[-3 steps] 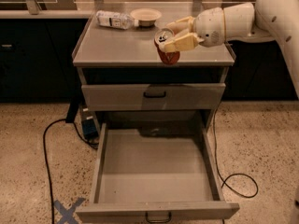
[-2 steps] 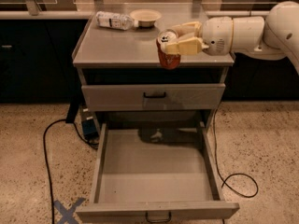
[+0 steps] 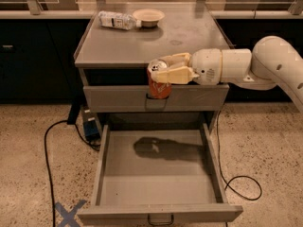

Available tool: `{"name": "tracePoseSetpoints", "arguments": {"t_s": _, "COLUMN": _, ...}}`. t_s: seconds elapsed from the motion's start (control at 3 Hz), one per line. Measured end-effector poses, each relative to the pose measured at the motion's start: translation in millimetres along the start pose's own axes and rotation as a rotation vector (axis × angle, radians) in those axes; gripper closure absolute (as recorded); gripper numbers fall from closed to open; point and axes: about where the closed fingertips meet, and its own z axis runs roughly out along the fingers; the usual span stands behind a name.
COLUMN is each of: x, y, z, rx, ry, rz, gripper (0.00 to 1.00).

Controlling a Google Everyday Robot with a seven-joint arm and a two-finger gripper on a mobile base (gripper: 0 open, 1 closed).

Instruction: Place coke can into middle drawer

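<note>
The coke can (image 3: 159, 87), red-orange with a silver top, is held upright in my gripper (image 3: 166, 70), whose cream fingers (image 3: 174, 74) are shut around its upper part. The can hangs in the air in front of the upper drawer front, above the open middle drawer (image 3: 161, 209). That drawer is pulled far out, a deep grey tray with a small dark loop handle (image 3: 160, 219) at its front. The arm (image 3: 265, 65) reaches in from the right. Its shadow lies on the drawer floor near the back.
A clear plastic bottle (image 3: 116, 20) lies on its side and a small bowl (image 3: 148, 17) stands at the back of the cabinet top (image 3: 113, 46). The closed upper drawer front (image 3: 113, 98) is behind the can. Cables (image 3: 47, 145) run over the floor on both sides.
The gripper has carried the can forward off the cabinet top and lower, so it now hangs in front of the upper drawer, over the open drawer.
</note>
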Motion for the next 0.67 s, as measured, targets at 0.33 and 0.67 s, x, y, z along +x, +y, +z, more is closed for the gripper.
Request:
{"name": "tracePoseSetpoints", "arguments": {"t_s": 0.33, "x": 0.1, "y": 0.0, "z": 0.1, "rx": 0.0, "ry": 0.0, "rz": 0.0, "gripper": 1.0}}
{"name": "tracePoseSetpoints", "arguments": {"t_s": 0.67, "x": 13.2, "y": 1.5, "z": 6.6, "rx": -0.013, "ry": -0.007, "rz": 0.017, "gripper": 1.0}}
